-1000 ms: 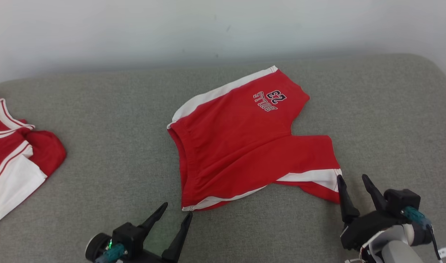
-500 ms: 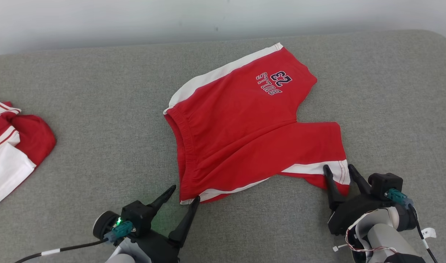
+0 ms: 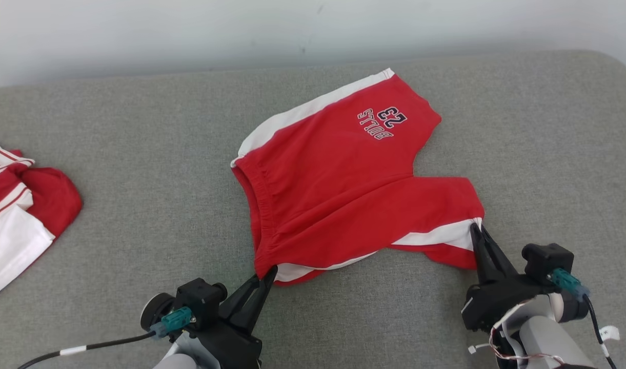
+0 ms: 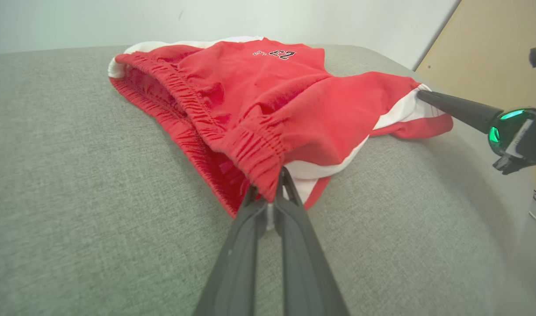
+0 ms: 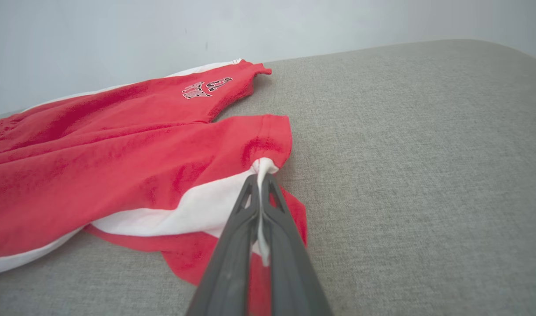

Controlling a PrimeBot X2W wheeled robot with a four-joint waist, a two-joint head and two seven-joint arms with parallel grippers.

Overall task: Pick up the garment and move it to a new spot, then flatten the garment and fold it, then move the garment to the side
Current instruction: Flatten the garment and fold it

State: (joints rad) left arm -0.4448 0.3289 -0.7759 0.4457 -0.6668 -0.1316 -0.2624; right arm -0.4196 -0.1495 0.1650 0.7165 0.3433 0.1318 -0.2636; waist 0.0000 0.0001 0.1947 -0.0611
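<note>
Shorts (image 3: 338, 189): waistband in clenched L pincer (image 3: 268, 272), hem in clenched R pincer (image 3: 477, 228), tips part-hidden.

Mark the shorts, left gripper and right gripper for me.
red shorts (image 3: 333, 195), head view, middle of red fabric.
left gripper (image 3: 271, 269), head view, fingertips at waistband corner.
right gripper (image 3: 475, 227), head view, fingertips at leg hem.

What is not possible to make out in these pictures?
- The second red-and-white garment: head view, cut by the left edge.
- Word beside the 23 on the shorts: left wrist view, too small.
- Cloth inside the left gripper and right gripper: wrist views, hidden by the closed fingers.
</note>
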